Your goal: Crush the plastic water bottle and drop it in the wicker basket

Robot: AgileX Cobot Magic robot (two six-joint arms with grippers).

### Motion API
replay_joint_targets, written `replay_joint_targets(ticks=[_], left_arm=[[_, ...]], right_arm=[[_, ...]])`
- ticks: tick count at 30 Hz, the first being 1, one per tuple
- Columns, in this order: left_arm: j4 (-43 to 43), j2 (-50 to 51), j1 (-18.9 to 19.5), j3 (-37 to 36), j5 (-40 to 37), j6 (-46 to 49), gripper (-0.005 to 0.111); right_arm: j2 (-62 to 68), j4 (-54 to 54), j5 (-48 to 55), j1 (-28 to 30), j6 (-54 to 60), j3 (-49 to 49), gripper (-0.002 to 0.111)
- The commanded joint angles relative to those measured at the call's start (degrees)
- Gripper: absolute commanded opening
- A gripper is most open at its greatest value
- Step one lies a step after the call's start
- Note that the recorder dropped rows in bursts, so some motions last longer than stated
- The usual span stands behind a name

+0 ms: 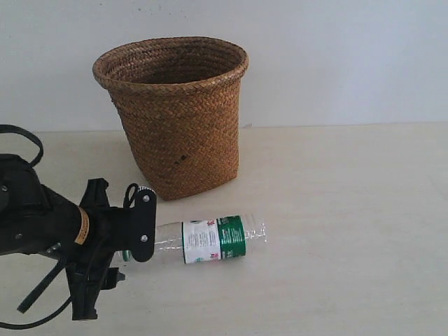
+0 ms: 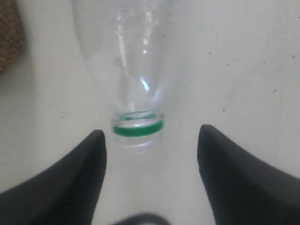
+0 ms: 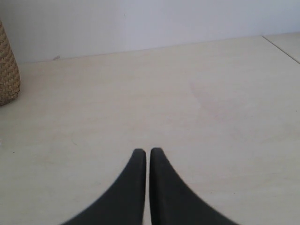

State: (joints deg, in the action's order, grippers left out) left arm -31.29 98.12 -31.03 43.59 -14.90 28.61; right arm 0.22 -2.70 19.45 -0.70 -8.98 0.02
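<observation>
- 1 plastic bottle (image 1: 210, 241) lies on its side on the table (image 1: 350, 210), just in front of the basket, neck w/ green ring toward the left gripper.
- 1 wicker basket (image 1: 178, 119), upright, behind the bottle.
- Left gripper (image 2: 152, 131): jaws spread wide either side of the neck, not touching it.
- Right gripper (image 3: 147, 152): jaws pressed together, holding nothing, over bare table.

The right tool (image 3: 147, 152) hangs over bare, pale worktop (image 3: 197, 98). Its two black fingers (image 3: 133, 183) are pressed together, with only a thin sliver of light between their tips and nothing held between them. Well apart from the tool, a slice of the woven basket (image 3: 6, 70) stands on the worktop. A white wall (image 3: 164, 18) rises at the worktop's far edge. A thin seam (image 3: 281, 47) crosses one far corner.
</observation>
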Motion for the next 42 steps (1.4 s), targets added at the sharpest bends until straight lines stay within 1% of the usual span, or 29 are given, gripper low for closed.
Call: replay_joint_targets(ticks=[1, 4, 10, 16, 21, 30, 35, 42], left_arm=[[0.9, 2.3, 0.2, -0.2, 1.1, -0.8, 0.054], [0.9, 2.5, 0.2, -0.2, 3.2, -0.8, 0.054], [0.2, 2.5, 0.2, -0.1, 2.5, -0.8, 0.054], [0.2, 1.5, 0.2, 2.3, -2.3, -1.0, 0.054], [0.2, -0.4, 0.2, 2.4, -1.2, -2.1, 0.054], [0.2, -0.1, 0.2, 2.4, -1.0, -2.0, 0.054], [0.3, -0.1, -0.1, 2.4, 1.7, -1.8, 0.054], [0.4, 1.3, -0.1, 2.4, 1.5, -0.5, 0.054]], right_arm=[[-0.2, -0.4, -0.4, 0.2, 0.0, 0.0, 0.000], [-0.2, -0.4, -0.4, 0.2, 0.1, 0.0, 0.000], [-0.2, -0.4, -0.4, 0.2, 0.0, 0.0, 0.000], [-0.2, -0.4, -0.4, 0.2, 0.1, 0.0, 0.000], [-0.2, -0.4, -0.4, 0.2, 0.1, 0.0, 0.000], [-0.2, -0.4, -0.4, 0.2, 0.0, 0.0, 0.000], [-0.2, -0.4, -0.4, 0.2, 0.0, 0.0, 0.000], [-0.2, -0.4, -0.4, 0.2, 0.1, 0.0, 0.000]])
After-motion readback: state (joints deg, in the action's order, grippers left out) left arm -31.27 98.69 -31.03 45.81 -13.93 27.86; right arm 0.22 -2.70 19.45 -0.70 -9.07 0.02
